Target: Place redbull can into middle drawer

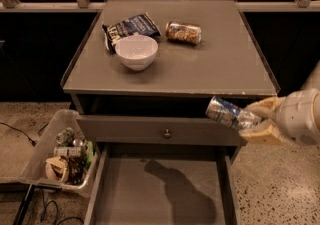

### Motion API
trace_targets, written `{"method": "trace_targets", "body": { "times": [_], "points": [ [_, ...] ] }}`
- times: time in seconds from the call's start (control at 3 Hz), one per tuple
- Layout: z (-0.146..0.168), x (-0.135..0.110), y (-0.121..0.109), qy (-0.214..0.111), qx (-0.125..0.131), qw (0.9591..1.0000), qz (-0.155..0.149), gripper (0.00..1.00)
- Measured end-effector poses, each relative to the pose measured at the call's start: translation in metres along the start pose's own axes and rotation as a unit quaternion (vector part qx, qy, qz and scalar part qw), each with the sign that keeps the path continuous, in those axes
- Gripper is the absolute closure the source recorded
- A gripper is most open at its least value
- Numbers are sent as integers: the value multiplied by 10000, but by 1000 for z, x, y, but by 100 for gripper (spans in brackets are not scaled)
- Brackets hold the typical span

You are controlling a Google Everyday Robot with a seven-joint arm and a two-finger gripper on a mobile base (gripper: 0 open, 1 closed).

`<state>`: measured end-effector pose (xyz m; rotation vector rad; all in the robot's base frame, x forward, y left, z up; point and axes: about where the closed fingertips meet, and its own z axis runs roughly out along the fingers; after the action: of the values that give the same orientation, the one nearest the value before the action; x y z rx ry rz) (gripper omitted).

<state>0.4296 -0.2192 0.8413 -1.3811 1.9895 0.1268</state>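
Note:
The redbull can (226, 112), slim, silver and blue, lies sideways in my gripper (251, 121), which is shut on its right end. Gripper and can hang in front of the cabinet's right front edge, above the open middle drawer (160, 189). That drawer is pulled out at the bottom, with a bare grey floor that carries the shadow of the can and arm. The drawer with the small round knob (166, 132) sits just above it, closed.
On the cabinet top (225, 64) stand a white bowl (136, 51), a dark chip bag (131, 26) and a gold-brown can (183, 32) lying on its side. A clear bin of trash (62, 154) sits on the floor at the left.

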Motion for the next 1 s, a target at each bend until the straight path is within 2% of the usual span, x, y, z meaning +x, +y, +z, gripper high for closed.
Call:
{"method": "trace_targets", "body": {
  "times": [0.33, 0.67, 1.0],
  "points": [
    [42, 35, 35, 151, -389, 9989, 212, 100],
    [42, 35, 35, 151, -389, 9989, 212, 100],
    [65, 37, 56, 148, -702, 9972, 191, 100]
  ]
}}
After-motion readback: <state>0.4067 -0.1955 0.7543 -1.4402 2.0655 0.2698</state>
